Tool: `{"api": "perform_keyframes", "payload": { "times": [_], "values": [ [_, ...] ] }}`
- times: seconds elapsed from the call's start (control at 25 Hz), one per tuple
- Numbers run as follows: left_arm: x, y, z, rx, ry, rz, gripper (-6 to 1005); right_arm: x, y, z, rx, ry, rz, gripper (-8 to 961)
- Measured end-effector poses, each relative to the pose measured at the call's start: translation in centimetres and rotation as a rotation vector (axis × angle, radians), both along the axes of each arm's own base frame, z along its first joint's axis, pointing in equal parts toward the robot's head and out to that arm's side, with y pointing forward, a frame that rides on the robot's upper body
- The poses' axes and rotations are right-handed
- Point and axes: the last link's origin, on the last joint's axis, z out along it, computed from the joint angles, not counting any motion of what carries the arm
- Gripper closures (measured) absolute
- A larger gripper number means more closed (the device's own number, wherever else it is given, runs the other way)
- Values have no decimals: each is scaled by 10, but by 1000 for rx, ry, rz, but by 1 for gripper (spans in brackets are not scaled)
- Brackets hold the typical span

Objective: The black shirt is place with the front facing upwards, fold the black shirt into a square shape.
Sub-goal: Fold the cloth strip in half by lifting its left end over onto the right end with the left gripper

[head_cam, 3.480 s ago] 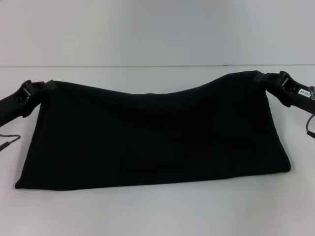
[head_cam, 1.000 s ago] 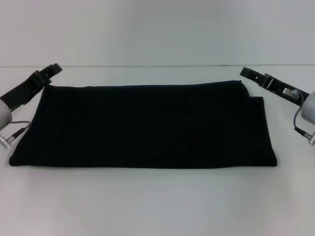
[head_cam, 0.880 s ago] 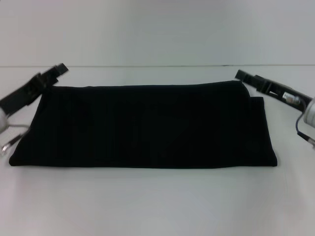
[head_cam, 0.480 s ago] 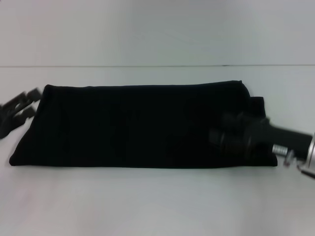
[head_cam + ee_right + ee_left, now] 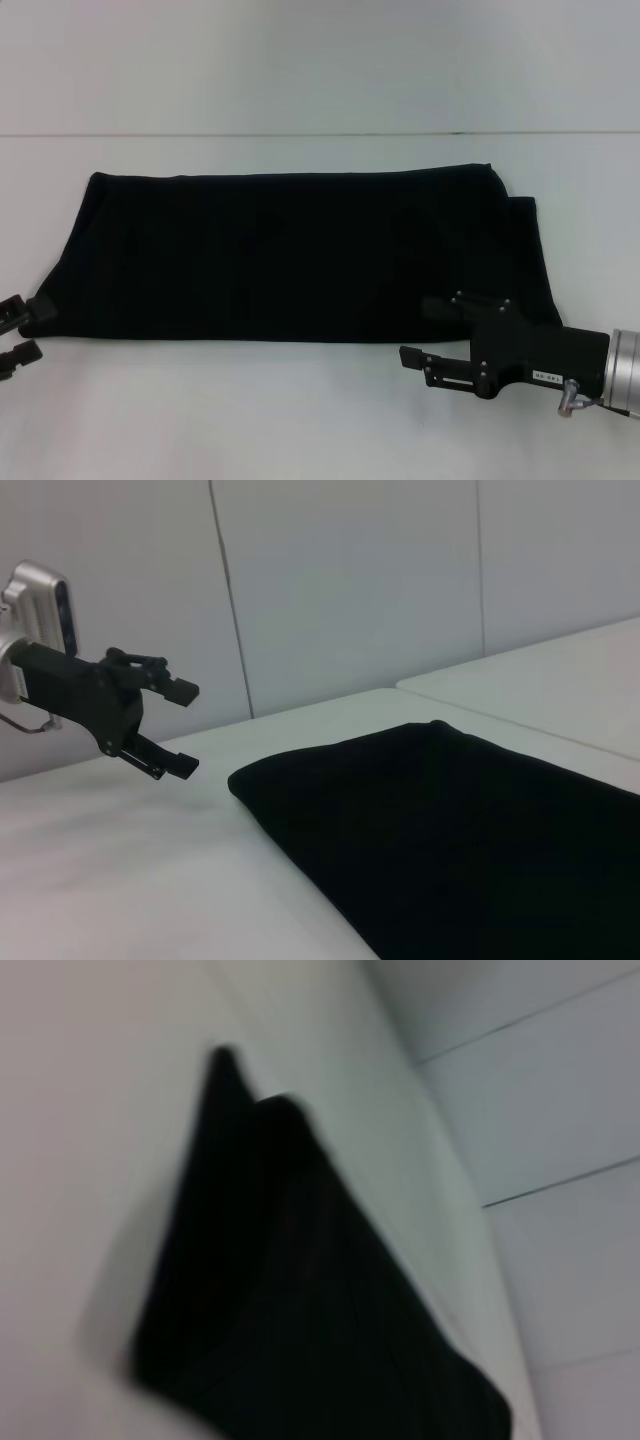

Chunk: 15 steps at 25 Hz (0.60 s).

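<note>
Black right gripper (image 5: 425, 332) sits low at the near right of the table (image 5: 300, 410), fingers spread wide, holding nothing. Upper finger lies over the shirt's near hem; lower finger over bare table just in front of it; contact cannot be told. Left gripper (image 5: 22, 330) at the near left corner of the cloth, fingers parted, empty, one tip at the shirt's corner. The right wrist view shows the left gripper (image 5: 172, 728) open and off the table.

Black shirt (image 5: 300, 255) lies flat as a long folded band across the table centre, plain side up.

Half a second ago both grippers were farther back, the right one over the cloth, the left beside its left edge; shirt unchanged.
</note>
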Motion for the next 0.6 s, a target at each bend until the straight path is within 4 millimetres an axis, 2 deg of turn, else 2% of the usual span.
{"api": "perform_keyframes", "payload": {
  "times": [0.36, 0.6],
  "values": [
    [-15, 14, -4, -20, 52, 156, 50, 4, -3, -6, 11, -28, 14, 174],
    [-17, 25, -5, -32, 83, 191, 50, 5, -3, -6, 10, -28, 12, 175]
  ]
}}
